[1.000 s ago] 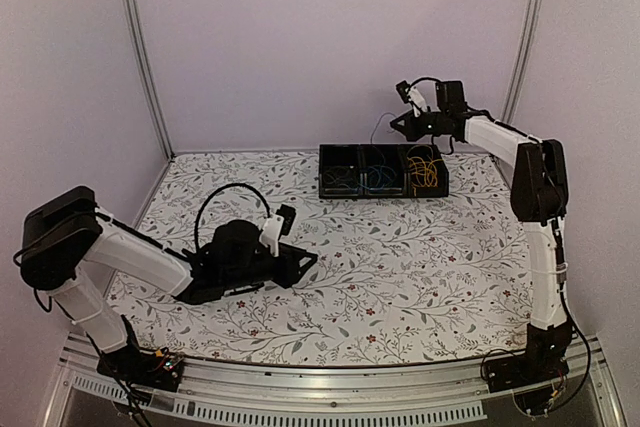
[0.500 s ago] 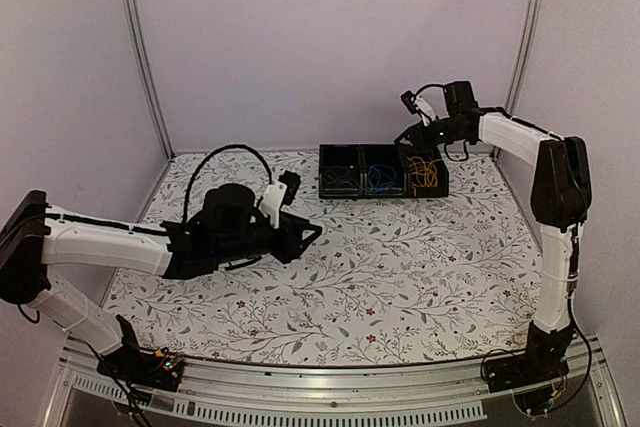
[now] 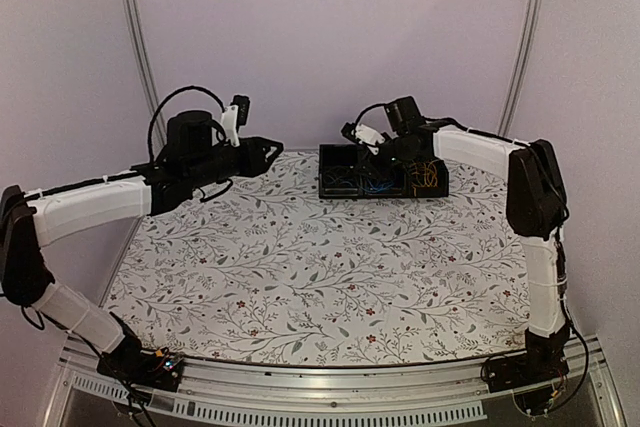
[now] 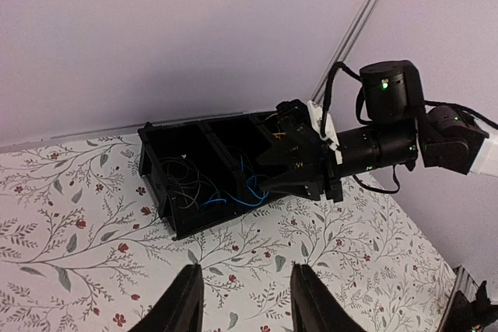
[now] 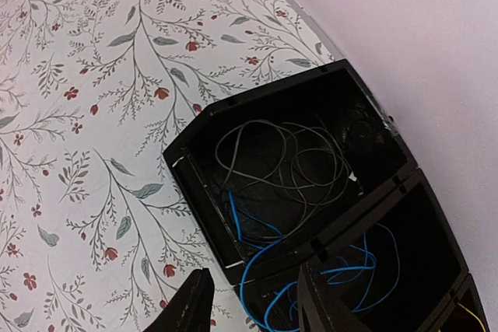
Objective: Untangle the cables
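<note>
A black three-compartment tray (image 3: 350, 193) stands at the back of the table. Its left compartment holds grey cables (image 5: 288, 161), the middle one blue cables (image 5: 350, 277), the right one yellow-orange cables (image 3: 426, 173). One blue strand (image 5: 243, 221) crosses the divider into the grey compartment. My right gripper (image 3: 372, 155) hangs open and empty just above the tray's middle and left compartments (image 5: 253, 305). My left gripper (image 3: 276, 147) is raised, open and empty, left of the tray and pointing at it (image 4: 247, 301). The left wrist view shows the tray (image 4: 194, 219) with the right gripper (image 4: 266, 170) over it.
The table has a floral cloth (image 3: 330, 267). The back wall rises right behind the tray. Metal posts (image 3: 140, 57) stand at the back corners. The right arm (image 3: 480, 142) reaches in from the right over the tray's yellow end.
My left arm has lifted off the table and swung up and back toward the tray. My right gripper has moved left from the tray's right end and down over the middle compartment.
</note>
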`<move>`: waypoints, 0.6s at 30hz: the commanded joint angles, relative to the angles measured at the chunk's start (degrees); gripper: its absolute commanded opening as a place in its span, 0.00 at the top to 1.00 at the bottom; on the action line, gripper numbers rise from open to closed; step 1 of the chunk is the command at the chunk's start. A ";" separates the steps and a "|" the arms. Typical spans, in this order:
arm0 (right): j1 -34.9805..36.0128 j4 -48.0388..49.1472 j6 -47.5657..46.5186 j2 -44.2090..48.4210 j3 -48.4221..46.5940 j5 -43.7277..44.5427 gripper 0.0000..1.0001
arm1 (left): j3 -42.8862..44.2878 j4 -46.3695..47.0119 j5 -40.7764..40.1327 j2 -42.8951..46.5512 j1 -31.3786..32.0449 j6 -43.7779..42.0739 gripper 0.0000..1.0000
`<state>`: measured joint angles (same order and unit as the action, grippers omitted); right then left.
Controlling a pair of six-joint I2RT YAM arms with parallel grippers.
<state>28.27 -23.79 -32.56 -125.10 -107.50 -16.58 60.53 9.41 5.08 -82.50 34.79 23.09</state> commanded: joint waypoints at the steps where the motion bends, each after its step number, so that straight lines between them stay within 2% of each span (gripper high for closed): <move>1: 2.29 -2.13 -4.20 -5.98 -6.38 5.54 0.59 | -9.94 8.19 9.21 0.33 -6.97 8.83 0.61; 3: 2.86 -2.37 -4.65 -9.58 -9.20 7.10 0.59 | -11.35 9.71 11.65 0.58 -9.89 10.67 0.61; 9: 3.19 -3.07 -4.04 -17.53 -17.95 11.10 0.62 | -10.48 9.72 16.24 1.27 -12.89 12.65 0.61; 18: 3.19 -2.63 -4.46 -20.73 -18.56 12.82 0.65 | -11.44 11.11 18.18 2.95 -13.96 13.97 0.62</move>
<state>31.64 -25.54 -36.93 -143.79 -124.70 -5.21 49.12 18.17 20.84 -80.99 21.67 35.86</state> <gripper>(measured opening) 0.358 0.386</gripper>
